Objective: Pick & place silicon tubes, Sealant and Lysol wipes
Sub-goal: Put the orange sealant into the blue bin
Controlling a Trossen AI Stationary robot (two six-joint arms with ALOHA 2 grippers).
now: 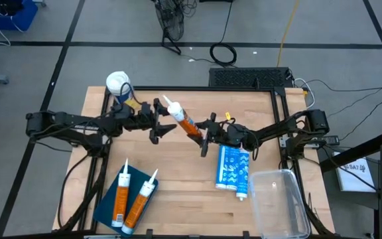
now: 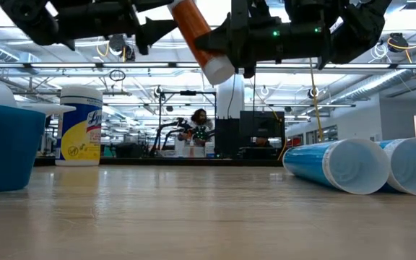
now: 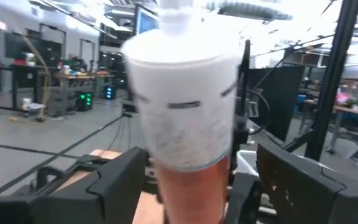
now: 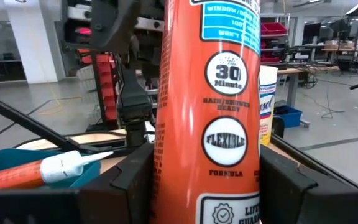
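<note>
My right gripper [image 1: 203, 137] clamps the orange tube [image 1: 183, 121] aloft; my left gripper [image 1: 163, 122] gapes beside its nozzle.

Mid-worktop [image 1: 184, 179] is left bare between the blue tray [image 1: 105, 206] at the left front and the three blue tubes [image 1: 232, 169] lying right of centre. The right front corner is taken by a clear bin [image 1: 280, 202]. The back-left corner is blocked by the Lysol wipes [image 1: 118, 85]. An orange tube [image 1: 184, 121] is held raised above the back-centre, between both tools.
</note>
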